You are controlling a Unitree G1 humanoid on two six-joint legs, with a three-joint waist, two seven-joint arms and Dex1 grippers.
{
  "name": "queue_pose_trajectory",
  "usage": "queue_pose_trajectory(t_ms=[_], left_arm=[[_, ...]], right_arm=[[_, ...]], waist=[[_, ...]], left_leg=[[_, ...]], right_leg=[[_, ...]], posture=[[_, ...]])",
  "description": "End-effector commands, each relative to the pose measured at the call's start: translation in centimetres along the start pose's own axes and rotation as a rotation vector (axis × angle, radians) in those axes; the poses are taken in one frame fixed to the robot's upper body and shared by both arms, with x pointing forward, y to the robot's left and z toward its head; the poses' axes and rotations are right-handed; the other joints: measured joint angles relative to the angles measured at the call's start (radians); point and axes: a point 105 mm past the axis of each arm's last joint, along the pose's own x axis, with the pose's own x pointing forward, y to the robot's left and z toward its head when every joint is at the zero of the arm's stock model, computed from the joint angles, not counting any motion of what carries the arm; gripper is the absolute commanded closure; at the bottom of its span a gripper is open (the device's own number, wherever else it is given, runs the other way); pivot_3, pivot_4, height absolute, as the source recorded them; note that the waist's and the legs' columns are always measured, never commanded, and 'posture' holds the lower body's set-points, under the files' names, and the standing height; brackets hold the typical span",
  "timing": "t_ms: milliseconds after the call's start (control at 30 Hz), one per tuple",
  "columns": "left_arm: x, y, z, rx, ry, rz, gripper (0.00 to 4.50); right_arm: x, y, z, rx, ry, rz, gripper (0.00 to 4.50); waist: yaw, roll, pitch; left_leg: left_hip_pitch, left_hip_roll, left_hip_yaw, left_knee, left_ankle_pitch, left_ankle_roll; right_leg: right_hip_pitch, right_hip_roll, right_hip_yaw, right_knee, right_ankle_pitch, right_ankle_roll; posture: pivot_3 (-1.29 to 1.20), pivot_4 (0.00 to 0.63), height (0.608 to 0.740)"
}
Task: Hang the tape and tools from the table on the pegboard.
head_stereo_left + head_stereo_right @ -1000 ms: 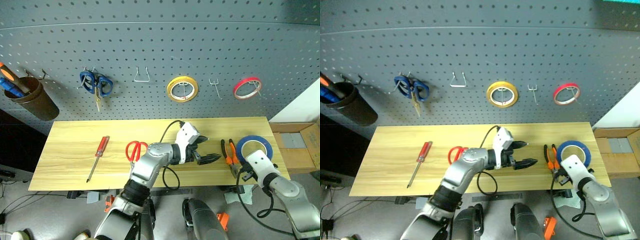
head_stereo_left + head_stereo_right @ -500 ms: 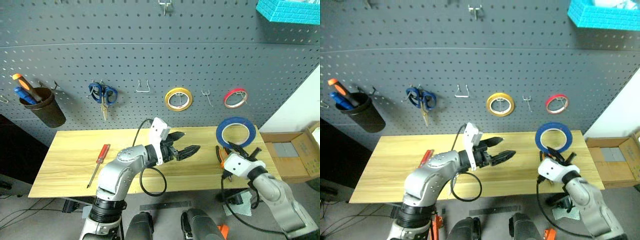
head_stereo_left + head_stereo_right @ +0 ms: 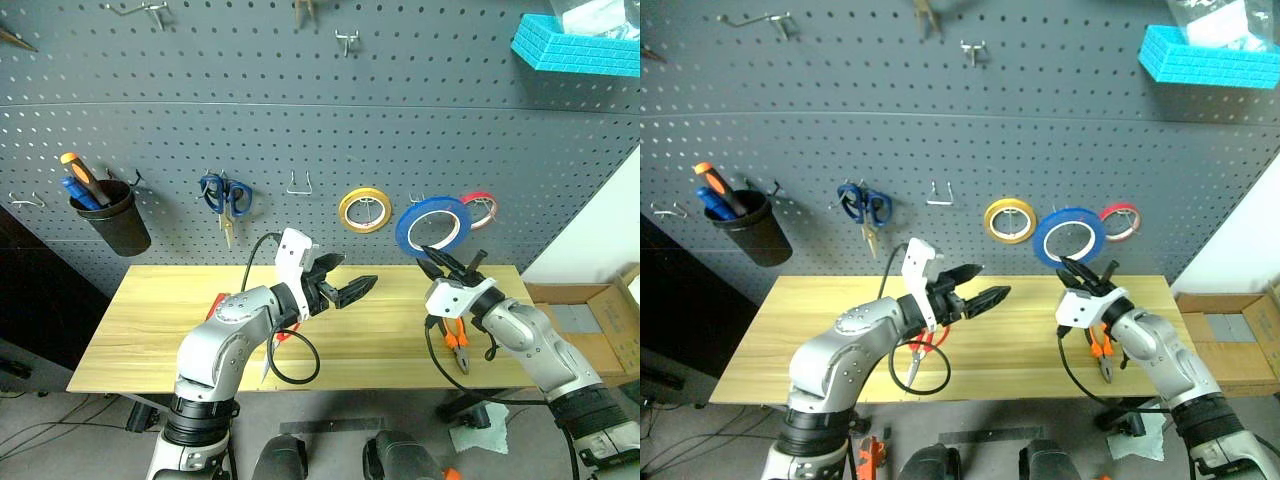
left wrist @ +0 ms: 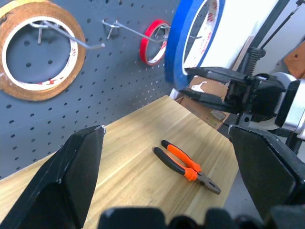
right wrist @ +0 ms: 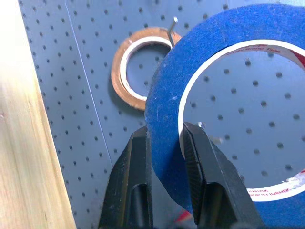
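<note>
The right end effector (image 3: 437, 262) is clamped on the lower rim of the blue tape ring (image 3: 433, 224), one finger inside the hole and one outside, and holds it upright in front of the pegboard (image 3: 300, 120), above the right part of the desk (image 3: 150, 330). The ring stands between the yellow tape ring (image 3: 365, 210) and the red tape ring (image 3: 480, 209), both hanging on hooks, and partly covers the red one. A bare hook (image 4: 138, 33) sticks out of the board between those two rings, just beside the blue ring's edge; whether the ring touches it cannot be told

The left end effector (image 3: 350, 288) hangs level over the middle of the desk with its fingers spread wide and nothing between them

The orange-and-black pliers (image 4: 188, 167) lie flat on the right part of the desk, below the right arm. The red-handled scissors (image 3: 924, 342) lie on the desk, mostly hidden by the left arm. Blue-handled scissors (image 3: 225, 195) hang on the board left of the yellow ring, and a dark cup (image 3: 118, 220) with tools hangs at the far left
</note>
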Motion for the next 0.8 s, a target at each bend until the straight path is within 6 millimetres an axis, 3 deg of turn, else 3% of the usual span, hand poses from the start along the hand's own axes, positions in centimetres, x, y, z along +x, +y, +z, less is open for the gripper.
queue_pose_trajectory(t_ms=[33, 400, 800], left_arm=[[0.2, -0.4, 1.1, 0.028, -0.04, -0.015, 0.0], [1.3, -0.4, 1.6, 0.031, -0.051, -0.041, 0.0], [1.6, -0.2, 1.7, 0.047, -0.057, -0.048, 0.0]], right_arm=[[0.4, -0.8, -0.5, 0.025, -0.029, 0.024, 4.11], [1.4, -3.0, -2.8, 0.049, -0.007, 0.088, 4.11], [1.5, -0.8, -3.0, 0.278, -0.017, 0.336, 4.11]], waist=[[0.0, 0.0, -0.003], [-0.002, 0.0, -0.003], [-0.002, 0.0, -0.003]], left_leg=[[0.0, 0.0, 0.0, 0.0, 0.0, 0.0], [0.003, 0.001, 0.0, 0.007, 0.0, 0.002], [0.005, 0.0, 0.001, 0.012, 0.0, 0.002]], right_leg=[[0.0, 0.0, 0.0, 0.0, 0.0, -0.001], [0.003, 0.001, 0.001, 0.006, 0.002, -0.003], [0.003, 0.001, 0.003, 0.012, 0.002, -0.003]], posture=[[0.01, 0.036, 0.74], [-0.01, 0.043, 0.74], [0.0, 0.039, 0.74]])
